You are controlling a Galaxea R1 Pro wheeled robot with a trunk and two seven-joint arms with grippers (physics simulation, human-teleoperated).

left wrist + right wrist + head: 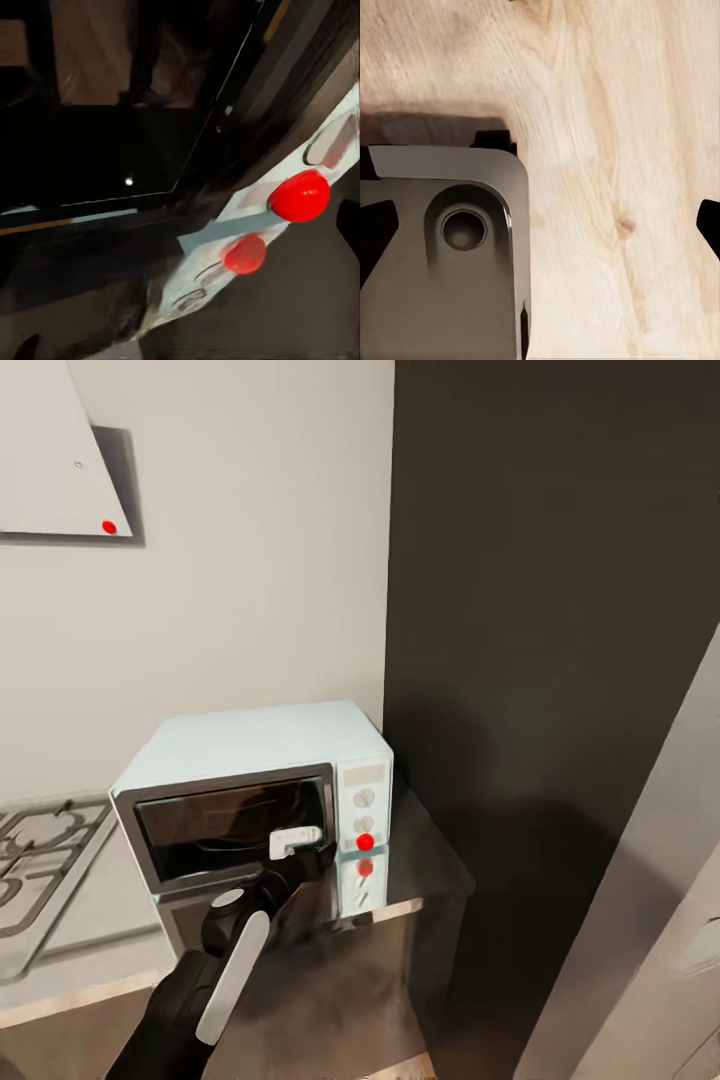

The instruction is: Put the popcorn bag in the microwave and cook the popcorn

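At the microwave [262,800] door, the left gripper [300,855] is pressed, jaw state indiscernible; red knob [365,842] judged next.

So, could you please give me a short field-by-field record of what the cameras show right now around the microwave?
microwave: pale-blue box on the grey countertop, beside a dark tall panel
door: dark glass, appears shut
control panel: round knobs and a red dot, right of the door
left gripper: up against the door's lower right corner, near the red dot; open or shut cannot be told
popcorn bag: cannot be made out through the glass
hob: steel grates left of the microwave
right wrist view: wooden floor and a grey robot part
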